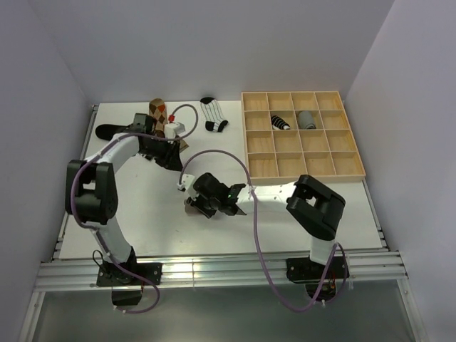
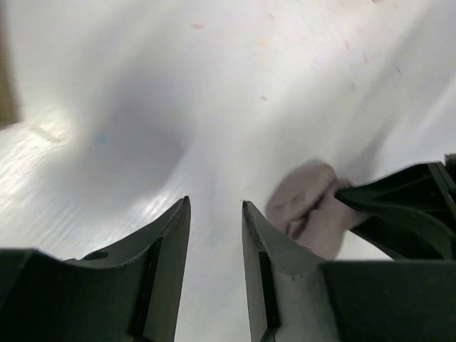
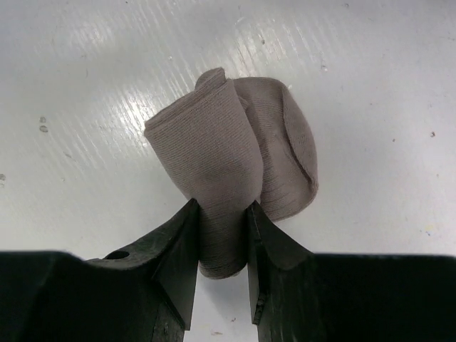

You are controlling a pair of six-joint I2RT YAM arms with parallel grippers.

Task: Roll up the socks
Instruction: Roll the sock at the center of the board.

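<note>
Taupe sock (image 3: 235, 171), partly rolled, lies on the white table (image 1: 142, 228) near its front centre, pinched between the fingers of the right gripper (image 3: 219, 214). Left gripper (image 2: 215, 206) hovers near it, fingers parted, holding nothing.

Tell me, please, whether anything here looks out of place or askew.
Nothing looks damaged or spilled. The only untidy thing is the taupe sock, pinched in the right gripper as a loose, lopsided bundle rather than a neat roll. The argyle sock and striped sock lie unrolled near the table's far edge.
</note>
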